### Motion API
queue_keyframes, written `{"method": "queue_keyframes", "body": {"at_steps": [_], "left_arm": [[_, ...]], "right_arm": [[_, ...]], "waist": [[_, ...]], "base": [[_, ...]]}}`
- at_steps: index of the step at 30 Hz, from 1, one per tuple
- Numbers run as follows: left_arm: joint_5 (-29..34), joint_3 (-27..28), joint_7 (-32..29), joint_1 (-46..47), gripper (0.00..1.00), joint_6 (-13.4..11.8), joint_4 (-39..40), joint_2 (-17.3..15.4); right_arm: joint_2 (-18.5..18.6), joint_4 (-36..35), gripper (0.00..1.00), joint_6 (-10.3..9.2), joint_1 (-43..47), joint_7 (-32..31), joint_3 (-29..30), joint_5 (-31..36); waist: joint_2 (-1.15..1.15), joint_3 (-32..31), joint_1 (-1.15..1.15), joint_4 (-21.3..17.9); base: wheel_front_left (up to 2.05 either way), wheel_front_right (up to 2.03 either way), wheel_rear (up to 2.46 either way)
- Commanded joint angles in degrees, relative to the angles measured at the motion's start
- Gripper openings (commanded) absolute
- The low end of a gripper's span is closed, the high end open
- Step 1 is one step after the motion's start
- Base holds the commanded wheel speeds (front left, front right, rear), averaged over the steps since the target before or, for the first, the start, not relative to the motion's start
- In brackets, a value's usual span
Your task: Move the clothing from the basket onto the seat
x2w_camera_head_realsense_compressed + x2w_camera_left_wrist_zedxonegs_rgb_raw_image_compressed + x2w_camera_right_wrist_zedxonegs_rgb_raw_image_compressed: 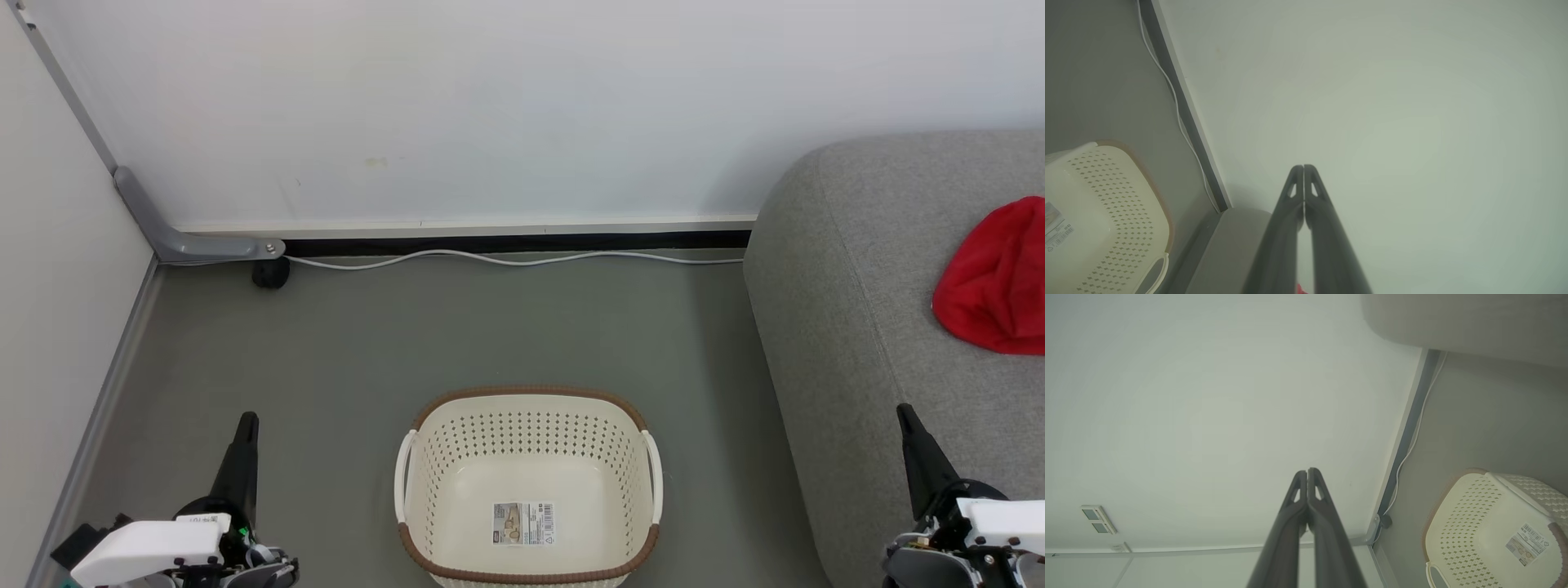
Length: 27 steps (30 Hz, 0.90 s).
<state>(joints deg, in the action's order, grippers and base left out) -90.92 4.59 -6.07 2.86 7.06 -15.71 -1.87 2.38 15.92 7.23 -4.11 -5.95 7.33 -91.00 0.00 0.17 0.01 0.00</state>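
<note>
The cream-white basket [529, 482] stands on the floor at the bottom centre with only its paper label inside; it is also at the lower left of the left wrist view [1094, 212] and the lower right of the right wrist view [1490, 531]. A bunched red garment [1000, 282] lies on the grey sofa seat [882, 310] at the right edge. My left gripper [245, 429] is shut, low and left of the basket, its tips together [1303, 168]. My right gripper [908, 418] is shut over the sofa's front, tips touching [1307, 472]. Neither holds anything.
A white wall runs along the back with a white cable [506, 260] on the floor below it. A grey bracket [192, 243] and a dark caster [270, 274] sit in the left corner. A side wall closes the left. Grey floor surrounds the basket.
</note>
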Motion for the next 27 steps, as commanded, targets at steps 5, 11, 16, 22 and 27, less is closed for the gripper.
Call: {"method": "queue_keyframes", "body": {"at_steps": [5,11,16,22,27], "left_arm": [[-1.2,1.9,-0.4,3.3,0.0,0.4,1.6,-1.0],[-1.2,1.9,-0.4,3.3,0.0,0.4,1.6,-1.0],[-1.2,1.9,-0.4,3.3,0.0,0.4,1.6,-1.0],[-1.2,1.9,-0.4,3.3,0.0,0.4,1.6,-1.0],[-1.2,1.9,-0.4,3.3,0.0,0.4,1.6,-1.0]], "right_arm": [[0.5,-1.9,0.0,0.25,-2.1,-0.6,-0.8,-1.2],[0.5,-1.9,0.0,0.25,-2.1,-0.6,-0.8,-1.2],[0.5,-1.9,0.0,0.25,-2.1,-0.6,-0.8,-1.2],[0.5,-1.9,0.0,0.25,-2.1,-0.6,-0.8,-1.2],[0.5,-1.9,0.0,0.25,-2.1,-0.5,-0.8,-1.2]], "waist": [[0.0,0.0,0.0,0.0],[0.0,0.0,0.0,0.0],[0.0,0.0,0.0,0.0],[0.0,0.0,0.0,0.0],[0.0,0.0,0.0,0.0]], "base": [[0.0,0.0,0.0],[0.0,0.0,0.0],[0.0,0.0,0.0],[0.0,0.0,0.0],[0.0,0.0,0.0]]}}
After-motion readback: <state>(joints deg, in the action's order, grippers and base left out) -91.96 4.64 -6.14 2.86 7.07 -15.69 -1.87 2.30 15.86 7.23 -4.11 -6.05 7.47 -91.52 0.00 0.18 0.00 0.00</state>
